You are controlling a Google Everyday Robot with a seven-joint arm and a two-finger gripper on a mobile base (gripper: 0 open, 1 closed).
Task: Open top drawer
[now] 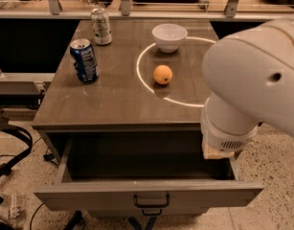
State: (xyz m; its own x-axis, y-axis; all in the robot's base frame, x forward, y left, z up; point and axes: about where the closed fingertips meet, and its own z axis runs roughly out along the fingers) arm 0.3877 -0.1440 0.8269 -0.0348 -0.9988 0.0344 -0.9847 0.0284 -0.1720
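Your top drawer [89, 195] sits directly under the bench [113, 104] top and stands pulled out towards the camera. Its wide grey front panel is well clear of the bench's front edge, and the dark, bare interior [137, 159] is open to view. The dark loop handle [151, 201] is at the centre of that panel, with nothing touching it.

The robot's white arm [252, 71] fills the view at the bench's right side. Its rounded joint hangs over the right front corner of the bench and the right rear of the open drawer. You can see the gripper's pale fingers just below that arm body. The gripper is closed, but you cannot tell whether it holds anything.

On the bench top, a blue can [84, 60] stands upright on the left side. A silver can [101, 25] stands upright further back on the left, near the rear edge. A white bowl [169, 36] sits towards the rear at the middle of the bench. An orange [163, 74] lies nearer the bench's middle, in front of the bowl and apart from it. A bright ring of light [139, 75] on the bench top circles the orange, and its far arc passes by the bowl.
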